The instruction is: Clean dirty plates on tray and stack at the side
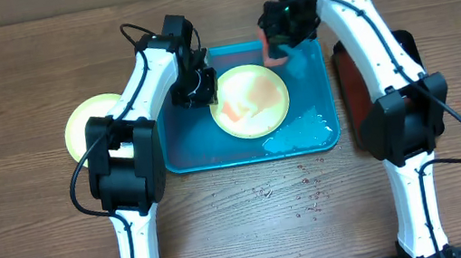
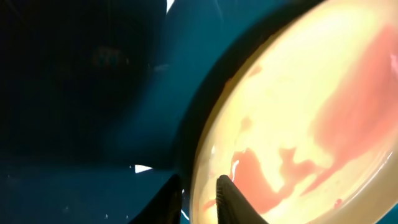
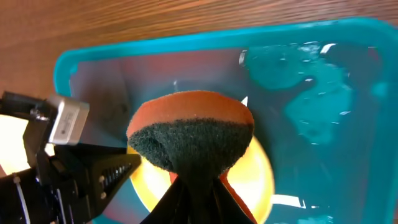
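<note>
Right gripper (image 3: 193, 190) is pinching sponge (image 3: 189, 127) over yellow-green plate (image 1: 249, 100), centre frame in tray (image 1: 190, 151). Left gripper (image 2: 199, 202) is straddling the rim (image 2: 204, 155); whether it is gripping is unclear. Best be pressing sponge flat onto red smears (image 2: 348, 106), rim pinned.

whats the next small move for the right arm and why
Probably lower the orange-and-dark-green sponge in the right tool onto the round yellow-green plastic plate in the turquoise plastic tray and wipe: red smears mark it, the sponge hangs above, and the left tool sits at its rim.
</note>
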Controlling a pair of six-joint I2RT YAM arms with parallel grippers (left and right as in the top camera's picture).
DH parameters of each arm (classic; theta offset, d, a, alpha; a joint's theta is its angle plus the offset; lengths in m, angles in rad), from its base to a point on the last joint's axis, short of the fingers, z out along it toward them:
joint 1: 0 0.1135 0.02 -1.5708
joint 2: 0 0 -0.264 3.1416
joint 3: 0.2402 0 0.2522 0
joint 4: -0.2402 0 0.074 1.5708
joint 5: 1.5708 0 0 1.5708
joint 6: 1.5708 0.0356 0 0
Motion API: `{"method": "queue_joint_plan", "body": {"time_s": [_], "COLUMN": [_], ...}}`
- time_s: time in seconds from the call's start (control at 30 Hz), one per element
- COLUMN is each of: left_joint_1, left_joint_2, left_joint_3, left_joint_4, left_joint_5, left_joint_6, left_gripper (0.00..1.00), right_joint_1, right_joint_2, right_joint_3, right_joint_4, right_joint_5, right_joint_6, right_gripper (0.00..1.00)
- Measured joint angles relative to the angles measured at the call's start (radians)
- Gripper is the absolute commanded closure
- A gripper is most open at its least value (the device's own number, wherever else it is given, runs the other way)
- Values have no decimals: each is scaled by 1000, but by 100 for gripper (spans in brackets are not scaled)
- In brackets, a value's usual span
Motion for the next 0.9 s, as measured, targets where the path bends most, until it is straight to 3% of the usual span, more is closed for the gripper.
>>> {"method": "queue_joint_plan", "body": {"time_s": [0.33, 0.5, 0.9], "left_joint_1": [-31, -40, -39], "left_joint_2": [0, 0, 0], "left_joint_3": [-3, -29, -31], "left_joint_4": [13, 19, 10], "left_joint_5": [-8, -8, -39], "left_joint_6": [16, 37, 62], "left_gripper": [81, 96, 96], "right_joint_1": [-25, -25, -25], "right_joint_2": [0, 0, 0], "right_joint_3": [0, 0, 0], "right_joint_4": [-16, -16, -50], "right_joint_5": [14, 19, 18], "right_joint_6": [0, 0, -5], "right_gripper": [86, 85, 82]}}
